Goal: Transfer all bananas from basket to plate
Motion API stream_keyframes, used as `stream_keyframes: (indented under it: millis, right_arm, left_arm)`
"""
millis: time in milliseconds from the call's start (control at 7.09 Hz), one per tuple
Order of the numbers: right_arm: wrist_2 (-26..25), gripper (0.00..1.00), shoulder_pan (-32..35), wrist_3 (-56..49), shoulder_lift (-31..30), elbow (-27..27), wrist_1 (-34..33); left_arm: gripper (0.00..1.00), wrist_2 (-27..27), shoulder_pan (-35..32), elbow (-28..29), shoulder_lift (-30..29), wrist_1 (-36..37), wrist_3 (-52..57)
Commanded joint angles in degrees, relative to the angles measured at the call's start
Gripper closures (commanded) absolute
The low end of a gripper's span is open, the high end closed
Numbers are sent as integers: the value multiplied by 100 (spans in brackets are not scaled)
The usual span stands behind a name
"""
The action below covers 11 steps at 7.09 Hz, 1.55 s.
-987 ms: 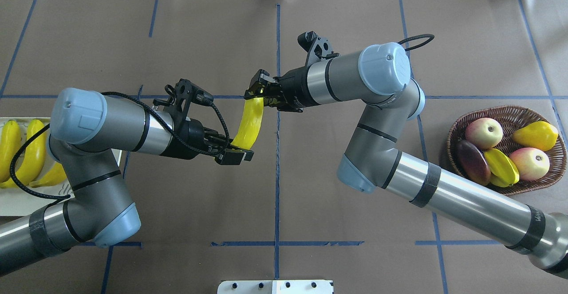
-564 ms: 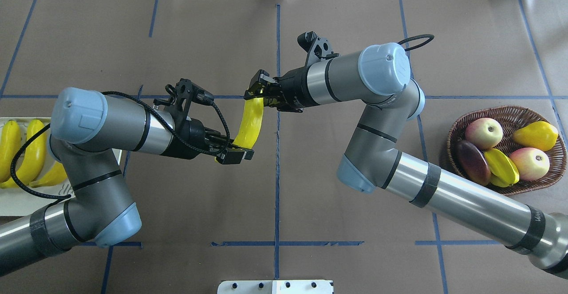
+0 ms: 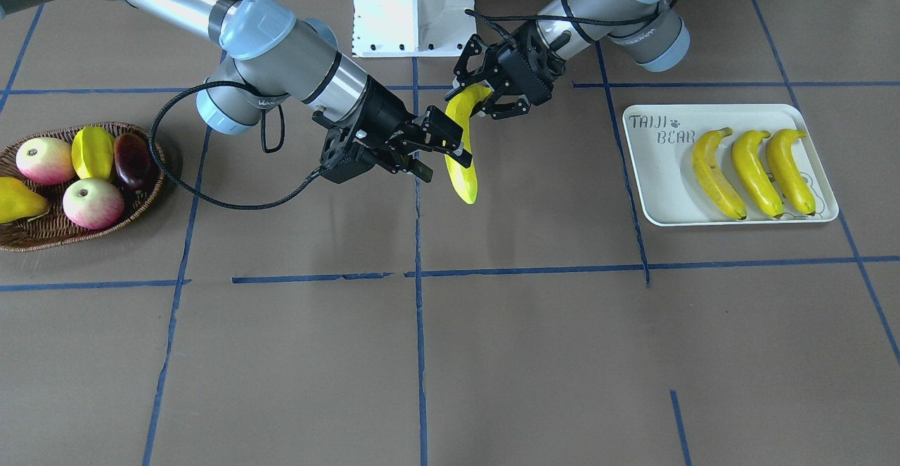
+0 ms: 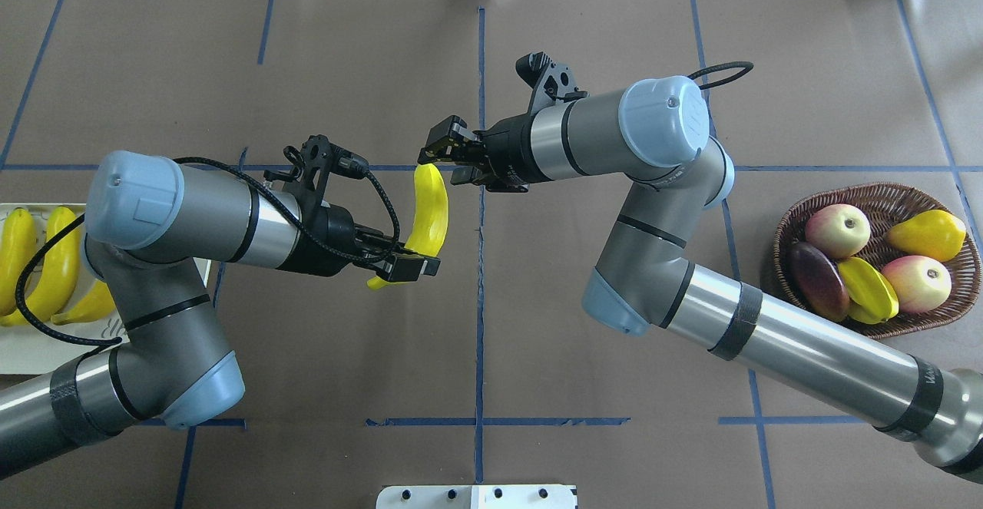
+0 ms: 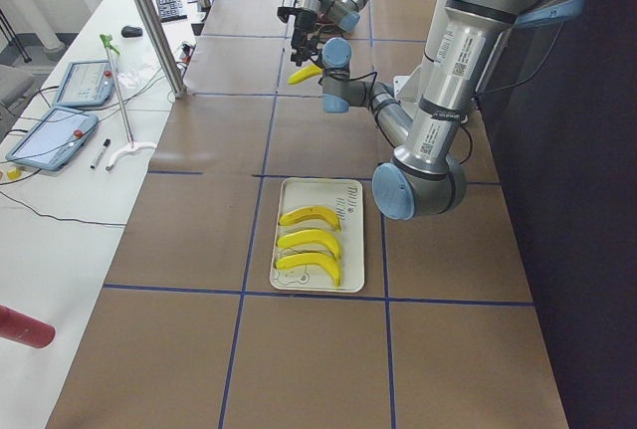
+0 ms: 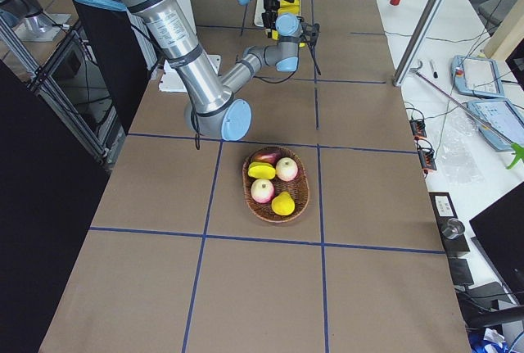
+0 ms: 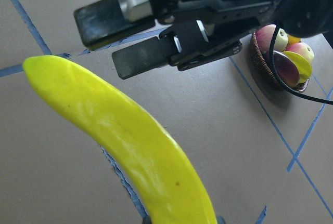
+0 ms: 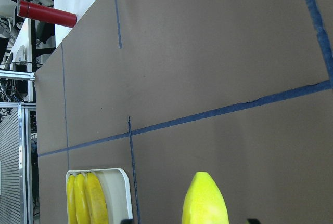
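Clamping banana (image 4: 431, 209) alone now, left gripper (image 4: 405, 265); right gripper (image 4: 444, 162) newly apart, off its tip.

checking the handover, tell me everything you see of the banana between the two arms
The banana is bright yellow, smooth, curved and plastic-looking. It is held in the air over the brown table. The left pincer is shut on its robot-side end, with a short yellow tip poking out past it. Its far, blunt tip sits at the open right pincer, which looks clear of it.
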Motion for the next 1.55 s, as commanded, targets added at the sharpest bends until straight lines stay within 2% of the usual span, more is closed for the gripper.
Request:
stream_keyframes:
  millis: [0,282,423,705,846,987,1128,1411]
  right_arm:
    - [64,0,142,-29,-25,23,-192]
    - [607,0,458,-151,-60,93,-990]
    - [714,0,590,-509,-104,277,-1690]
    - [724,0,679,-1737,-157,977,-3839]
    - [724,0,723,-2178,-297,1399,-4485]
    - [724,0,750,-2409,-472,1638,-4683]
    - [715,0,750,-2420,-509,1649,-4694]
    - [724,0,759,-2473,-526,1650,-4694]
  left_arm:
    - [93,48,-76,-21,197,36,-547]
    - [93,171,-636,-152,811,377,-1111]
    - [93,180,-822,-292,1136,606,-1121]
    - [94,284,-1131,-522,1629,1195,-1060]
    - [94,407,-1105,-540,1936,1223,-825]
    - [94,417,-1123,-636,2330,1232,-213]
    - [94,417,-1131,-811,2769,1232,202]
    - [94,435,-1079,-821,3247,1232,1010]
